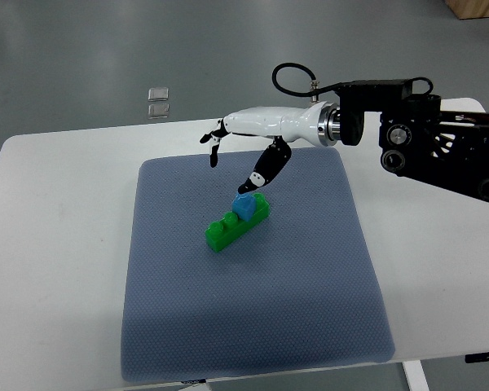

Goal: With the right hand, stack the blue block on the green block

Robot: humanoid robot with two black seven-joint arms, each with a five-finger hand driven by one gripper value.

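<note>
Resting atop studded green block (232, 224): blue block (244, 208)

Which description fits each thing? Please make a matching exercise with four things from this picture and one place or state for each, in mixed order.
Things:
1. blue block
2. green block
3. grey mat
4. right hand

Descriptions:
A. lies flat on the white table
B. sits on top of another block
C. comes in from the right, one dark fingertip close to the blue block
D. long, rests directly on the mat

Pairs: 1-B, 2-D, 3-A, 4-C
</note>
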